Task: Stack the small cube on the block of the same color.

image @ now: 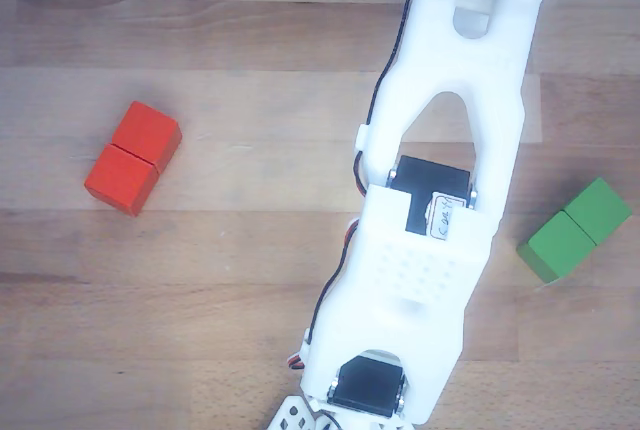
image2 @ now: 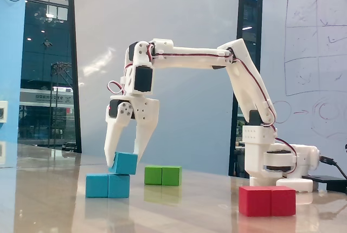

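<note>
In the fixed view the small blue cube (image2: 126, 164) rests slightly tilted on the right half of the blue oblong block (image2: 100, 186), which lies on the table at the left. My gripper (image2: 124, 161) points down over them. Its jaws stand on either side of the cube, and the fingertips (image2: 112, 157) press against the cube's sides. In the other view, from above, my white arm (image: 430, 250) covers the cube, the blue block and the gripper.
A green oblong block (image2: 162, 175) (image: 575, 230) lies behind the blue one. A red oblong block (image2: 268, 201) (image: 133, 157) lies near the front right in the fixed view. The arm's base (image2: 276, 165) stands at the right.
</note>
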Robot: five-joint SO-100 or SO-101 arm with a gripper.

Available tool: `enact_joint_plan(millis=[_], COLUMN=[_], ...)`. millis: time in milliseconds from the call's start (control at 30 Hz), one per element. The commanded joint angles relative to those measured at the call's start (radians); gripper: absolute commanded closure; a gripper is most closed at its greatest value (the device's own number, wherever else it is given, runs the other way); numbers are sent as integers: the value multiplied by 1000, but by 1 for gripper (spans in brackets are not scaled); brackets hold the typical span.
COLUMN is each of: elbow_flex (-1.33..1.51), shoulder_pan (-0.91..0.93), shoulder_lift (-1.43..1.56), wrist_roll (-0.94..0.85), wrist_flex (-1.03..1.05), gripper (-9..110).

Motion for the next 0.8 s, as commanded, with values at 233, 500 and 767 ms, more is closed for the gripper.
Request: enact_joint_plan(millis=[233,500,767], elbow_flex=[-115,-114,-112], shoulder_pan=[11,11,37], shoulder_lift=[29,29,28], wrist_roll=[-12,-14,-14], wrist_flex=[-40,-69,-77], gripper=[97,97,97])
